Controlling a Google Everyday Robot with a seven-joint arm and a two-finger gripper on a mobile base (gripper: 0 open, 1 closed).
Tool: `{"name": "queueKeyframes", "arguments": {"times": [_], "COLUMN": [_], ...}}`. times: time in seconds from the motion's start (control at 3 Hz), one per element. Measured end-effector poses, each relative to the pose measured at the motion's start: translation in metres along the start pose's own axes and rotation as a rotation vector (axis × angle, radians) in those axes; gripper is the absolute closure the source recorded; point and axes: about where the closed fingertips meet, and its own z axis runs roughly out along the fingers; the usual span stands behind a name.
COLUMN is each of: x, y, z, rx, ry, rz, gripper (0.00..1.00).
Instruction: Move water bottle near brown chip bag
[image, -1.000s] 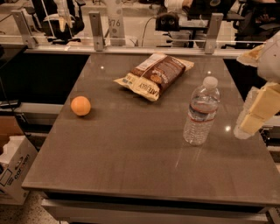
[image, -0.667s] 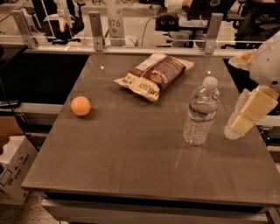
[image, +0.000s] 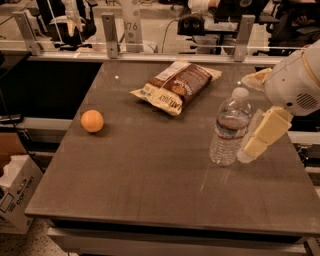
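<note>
The tabletop shows open surface across its front and middle. At its right edge hangs the hand, spread and released (its arm is cut off by the frame). The brown chip bag lies toward the back edge. The water bottle stands upright just beside the hand, and an orange ball sits near the left edge.

Clear ribbed water bottle: white cap, white-and-red label band. The brown chip bag is dark brown with cream-yellow ends and printed text. Plain orange ball. Grey-brown desk. Cream-white hand, just beside the bottle.
</note>
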Motion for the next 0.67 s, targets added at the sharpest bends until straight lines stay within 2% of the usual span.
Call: {"name": "queueKeyframes", "arguments": {"times": [0.33, 0.67], "x": [-0.0049, -0.0088], "y": [0.0011, -0.0001], "z": [0.0102, 0.0153], "rx": [-0.024, -0.045], "ry": [-0.032, -0.052], "rz": [0.005, 0.018], "gripper": [0.17, 0.41]}}
